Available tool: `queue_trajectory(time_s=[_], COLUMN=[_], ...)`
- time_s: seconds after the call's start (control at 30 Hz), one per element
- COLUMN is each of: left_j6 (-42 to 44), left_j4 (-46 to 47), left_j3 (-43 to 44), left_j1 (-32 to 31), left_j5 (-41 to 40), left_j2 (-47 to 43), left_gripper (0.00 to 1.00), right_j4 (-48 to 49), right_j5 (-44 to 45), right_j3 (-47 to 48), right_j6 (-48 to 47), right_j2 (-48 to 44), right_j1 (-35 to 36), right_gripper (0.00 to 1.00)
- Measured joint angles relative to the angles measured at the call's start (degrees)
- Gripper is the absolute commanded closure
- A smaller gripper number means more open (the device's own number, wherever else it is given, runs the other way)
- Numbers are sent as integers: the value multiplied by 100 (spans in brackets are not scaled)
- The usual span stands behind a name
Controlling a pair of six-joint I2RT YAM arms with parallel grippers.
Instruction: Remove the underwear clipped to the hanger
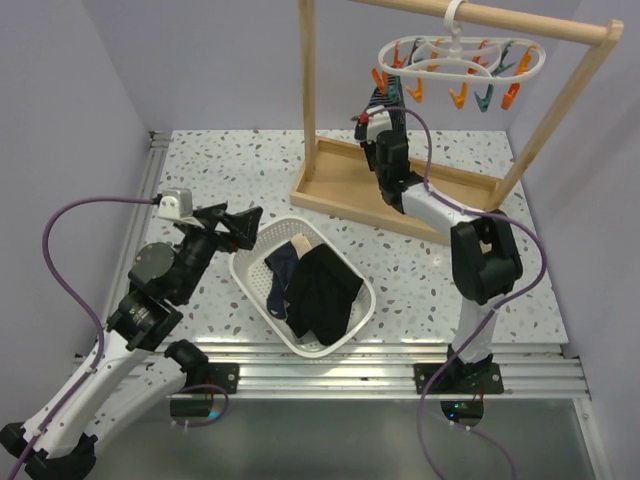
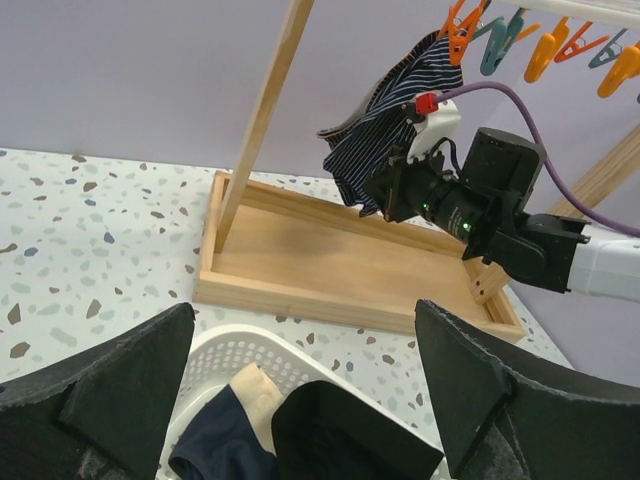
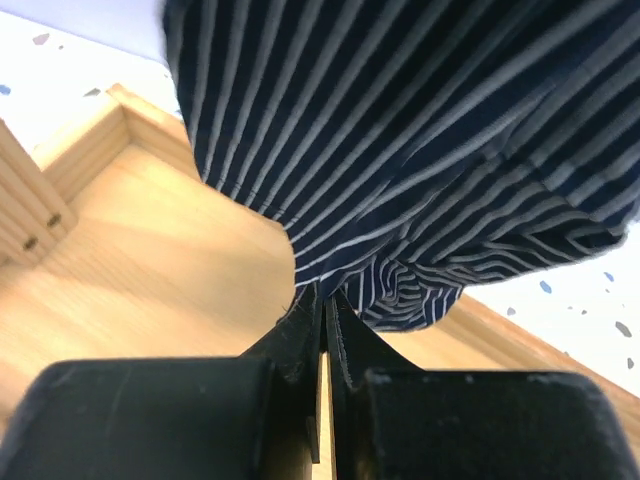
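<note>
The navy-and-white striped underwear (image 1: pixel 386 98) hangs from an orange clip at the left end of the white oval hanger (image 1: pixel 462 62), which hooks on the wooden rail. My right gripper (image 1: pixel 380 130) is shut on the striped garment's lower edge, seen close in the right wrist view (image 3: pixel 325 298) under the striped cloth (image 3: pixel 420 140). The left wrist view shows the same grasp (image 2: pixel 388 190). My left gripper (image 1: pixel 243 228) is open and empty above the basket. Navy underwear with a beige waistband (image 1: pixel 280 268) and black underwear (image 1: pixel 322 293) lie in the basket.
The white perforated basket (image 1: pixel 243 272) sits at the table's front centre. The wooden rail frame with its tray base (image 1: pixel 340 185) stands behind it, posts left and right. Other orange and teal clips (image 1: pixel 485 95) hang empty. Purple cables trail from both arms.
</note>
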Motion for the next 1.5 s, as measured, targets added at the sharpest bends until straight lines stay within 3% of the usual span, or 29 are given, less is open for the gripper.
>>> queue_trajectory(time_s=[0.13,0.37,0.6,0.9,1.2,1.5], left_j6=[-63,-72,-24,240,376,170], left_j4=[13,186,745,1838,2865,3713], left_j3=[0,-26,-46,111,1425,2149], left_j1=[0,0,0,0,0,0], left_j5=[7,179,590,1303,1880,2063], left_j2=[22,293,813,2253,4227,5359], left_gripper=[4,4,4,2,3,3], right_j4=[-302,-927,-1646,-2459,-2859,-3353], right_j5=[-651,-2070,-3762,-4933,-5353,-6151], right_j3=[-466,-1569,-1910,-2146,-2192,-2151], right_j6=[168,201,197,195,92,-507], right_j2=[-514,-2304,-3464,-4026,-4048,-4063], right_j1=[-378,-1248,-2299,-3423,-4000,-4459], right_gripper=[100,100,100,100,100,98])
